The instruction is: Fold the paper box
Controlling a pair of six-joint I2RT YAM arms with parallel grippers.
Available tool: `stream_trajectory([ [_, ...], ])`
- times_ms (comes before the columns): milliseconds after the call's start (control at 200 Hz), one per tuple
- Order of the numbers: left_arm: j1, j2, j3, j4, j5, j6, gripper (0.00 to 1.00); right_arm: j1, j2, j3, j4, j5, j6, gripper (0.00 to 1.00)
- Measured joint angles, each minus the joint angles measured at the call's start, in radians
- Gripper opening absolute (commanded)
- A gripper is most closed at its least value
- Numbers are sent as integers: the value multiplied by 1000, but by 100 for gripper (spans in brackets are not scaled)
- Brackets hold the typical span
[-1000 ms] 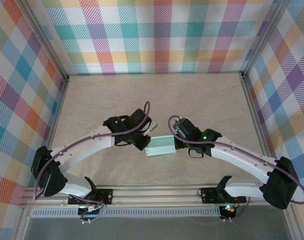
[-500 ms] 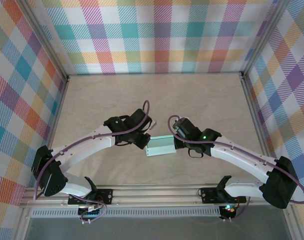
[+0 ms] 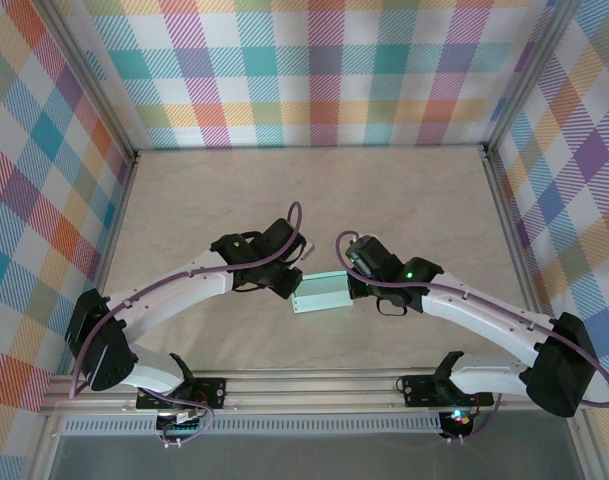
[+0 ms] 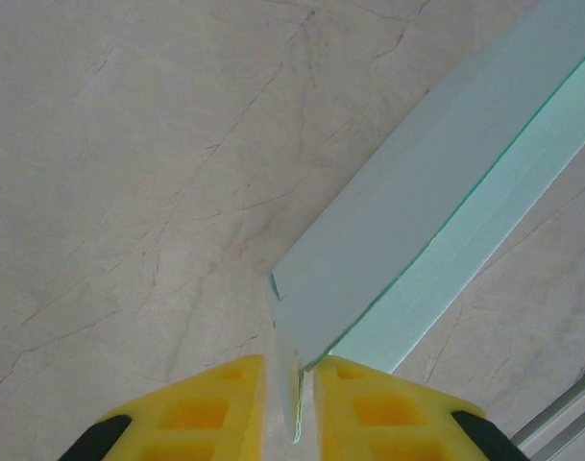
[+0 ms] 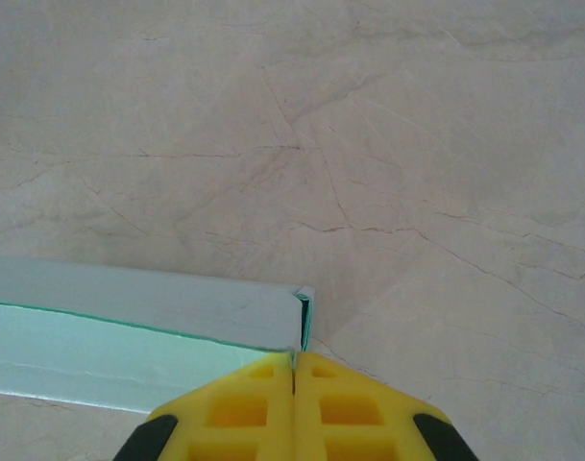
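The paper box (image 3: 322, 291) is a small pale mint-teal rectangular box in the middle of the table, between my two grippers. My left gripper (image 3: 293, 287) is at its left end. In the left wrist view the box (image 4: 407, 211) runs up to the right, and a thin end flap (image 4: 290, 384) stands loose between the fingers of the left gripper (image 4: 292, 365), which are slightly apart. My right gripper (image 3: 351, 286) is at the right end. Its yellow fingers are pressed together at the right gripper's tip (image 5: 294, 353), pinching a thin card edge at the corner of the box (image 5: 129, 317).
The table (image 3: 314, 200) is pale marbled beige, walled by plaid panels on three sides. A metal rail (image 3: 314, 385) with both arm bases runs along the near edge.
The left jaws have parted a little around the box's end flap, and the left wrist has shifted slightly. The box and the right gripper have stayed put.
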Motion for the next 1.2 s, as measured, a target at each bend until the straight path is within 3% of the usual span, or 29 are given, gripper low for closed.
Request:
stream_trajectory([
  [260,0,1,-3,2,0,-5,0,0,0,0,2,0,0,0],
  [485,0,1,-19,23,-2,-91,0,0,0,0,4,0,0,0],
  [870,0,2,-27,56,-2,-441,0,0,1,0,6,1,0,0],
  [1200,0,6,-29,76,-22,-631,0,7,8,0,14,13,8,0],
])
